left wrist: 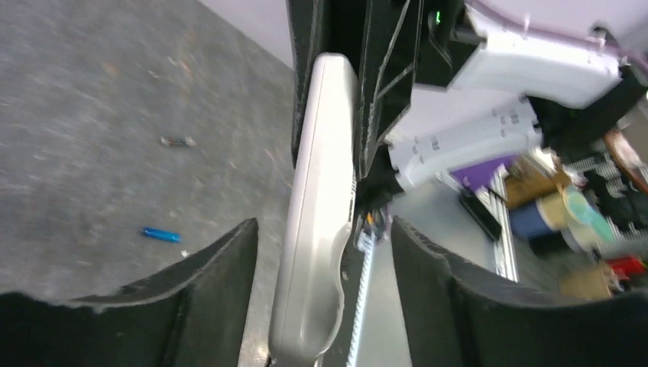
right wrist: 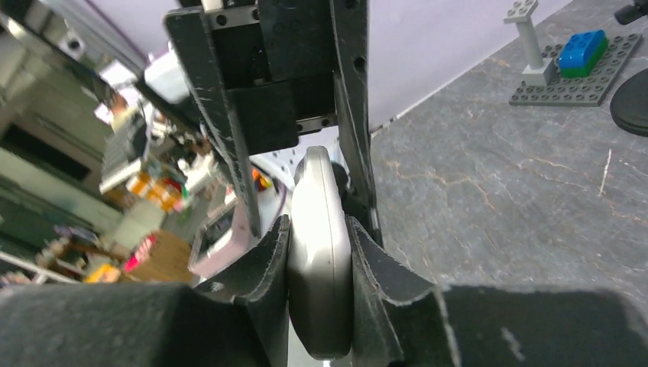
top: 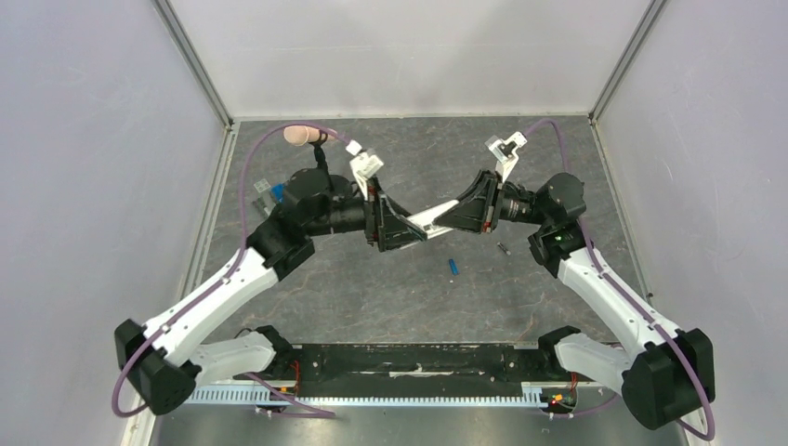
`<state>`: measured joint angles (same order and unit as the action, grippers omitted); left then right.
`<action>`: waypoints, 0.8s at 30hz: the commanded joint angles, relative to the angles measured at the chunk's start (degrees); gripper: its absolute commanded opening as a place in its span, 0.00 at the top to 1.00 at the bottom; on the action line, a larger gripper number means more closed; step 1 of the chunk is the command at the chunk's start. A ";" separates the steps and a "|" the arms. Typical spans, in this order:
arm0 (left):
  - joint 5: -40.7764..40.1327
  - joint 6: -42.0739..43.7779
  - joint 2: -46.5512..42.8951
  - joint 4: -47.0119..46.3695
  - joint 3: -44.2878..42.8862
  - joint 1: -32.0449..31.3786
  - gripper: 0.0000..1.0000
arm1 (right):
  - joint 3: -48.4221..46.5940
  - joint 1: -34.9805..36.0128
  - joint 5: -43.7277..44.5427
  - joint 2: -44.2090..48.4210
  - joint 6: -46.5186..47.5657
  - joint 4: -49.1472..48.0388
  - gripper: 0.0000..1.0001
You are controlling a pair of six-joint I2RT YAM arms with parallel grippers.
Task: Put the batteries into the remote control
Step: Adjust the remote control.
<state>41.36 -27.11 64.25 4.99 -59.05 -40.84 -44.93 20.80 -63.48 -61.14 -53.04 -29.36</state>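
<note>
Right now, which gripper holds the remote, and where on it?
The right gripper clamps the remote control by one end, across its faces. The left gripper stands open around the other end.

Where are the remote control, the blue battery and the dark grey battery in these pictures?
remote control (left wrist: 317,206): left wrist view, middle of its white body.
blue battery (top: 453,267): top external view, middle of the cylinder.
dark grey battery (top: 504,249): top external view, middle of the cylinder.

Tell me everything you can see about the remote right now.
The remote is a slim white plastic slab with rounded edges, held off the table between the two arms, edge-on to both wrist cameras. The right end effector is shut on one end, pads pressing both faces. The left end effector straddles the other end, open, its fingers apart from it.
</note>
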 commanded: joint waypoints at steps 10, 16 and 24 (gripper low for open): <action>-26.37 -21.62 -9.85 -33.68 15.27 0.50 0.25 | 5.56 0.19 17.87 -3.52 -32.30 -32.53 0.93; -25.97 -24.21 -6.35 -38.18 14.68 0.48 0.32 | 4.94 0.38 17.01 -4.89 -32.83 -33.21 0.92; -25.47 -24.80 -5.08 -36.19 13.17 0.59 0.43 | 4.86 0.38 16.27 -5.30 -31.52 -29.99 0.86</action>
<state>16.99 -49.91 58.46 -29.21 -43.64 -40.47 -39.16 20.80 -46.37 -66.74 -84.42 -57.23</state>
